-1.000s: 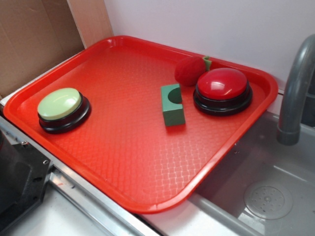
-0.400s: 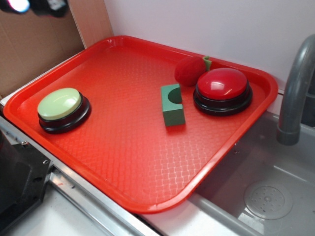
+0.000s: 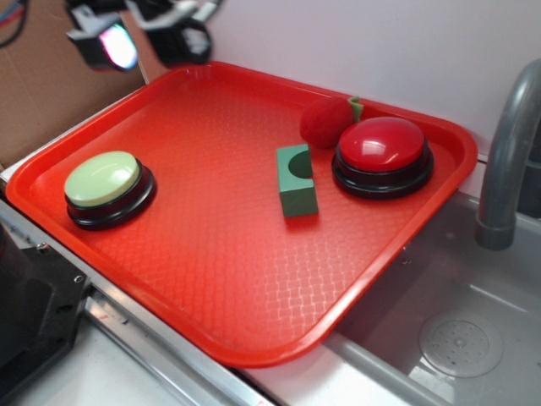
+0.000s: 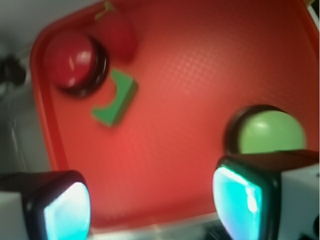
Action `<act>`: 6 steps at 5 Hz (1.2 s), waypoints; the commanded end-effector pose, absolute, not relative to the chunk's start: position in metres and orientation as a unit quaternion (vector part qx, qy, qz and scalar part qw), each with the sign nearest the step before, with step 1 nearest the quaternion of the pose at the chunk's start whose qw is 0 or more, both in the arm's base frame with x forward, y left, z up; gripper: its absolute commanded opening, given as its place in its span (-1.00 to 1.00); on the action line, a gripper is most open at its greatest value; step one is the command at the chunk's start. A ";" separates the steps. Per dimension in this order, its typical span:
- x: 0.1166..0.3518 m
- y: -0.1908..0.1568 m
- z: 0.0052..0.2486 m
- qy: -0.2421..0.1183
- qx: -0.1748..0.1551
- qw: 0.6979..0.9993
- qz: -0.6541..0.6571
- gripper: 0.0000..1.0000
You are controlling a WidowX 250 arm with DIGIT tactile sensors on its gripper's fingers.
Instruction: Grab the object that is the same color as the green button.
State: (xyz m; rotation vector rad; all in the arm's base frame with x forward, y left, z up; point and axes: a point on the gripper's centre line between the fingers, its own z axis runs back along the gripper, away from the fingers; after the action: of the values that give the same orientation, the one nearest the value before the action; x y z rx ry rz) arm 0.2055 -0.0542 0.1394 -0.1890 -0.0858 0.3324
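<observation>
The dark green notched block (image 3: 297, 180) lies on the red tray (image 3: 220, 279), just left of the red-domed button (image 3: 382, 156). In the wrist view the block (image 4: 116, 98) shows at upper left. The pale green button (image 3: 108, 188) sits at the tray's left side, and the same button (image 4: 269, 131) appears right of centre in the wrist view. My gripper (image 3: 144, 38) hangs blurred above the tray's far left corner, well away from the block. Seen from the wrist, the gripper (image 4: 152, 205) is open, its glowing cyan pads wide apart with only tray between them.
A red plush strawberry (image 3: 327, 121) leans behind the red-domed button. A grey faucet (image 3: 507, 161) and a sink with a drain (image 3: 461, 342) lie to the tray's right. Cardboard (image 3: 51, 76) stands behind the tray at left, and a white wall at the back.
My gripper has come into the exterior view at the top left and moved down and right over the tray's far corner. Nothing on the tray has moved.
</observation>
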 end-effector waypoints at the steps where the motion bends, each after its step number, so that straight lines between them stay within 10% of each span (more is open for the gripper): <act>1: 0.242 -0.066 0.101 -0.065 -0.102 0.964 0.236 1.00; 6: 0.272 -0.072 0.044 -0.061 -0.078 0.960 0.261 1.00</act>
State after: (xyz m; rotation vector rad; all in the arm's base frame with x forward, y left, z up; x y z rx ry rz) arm 0.2598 -0.0713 0.0316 -0.1343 -0.0782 0.5444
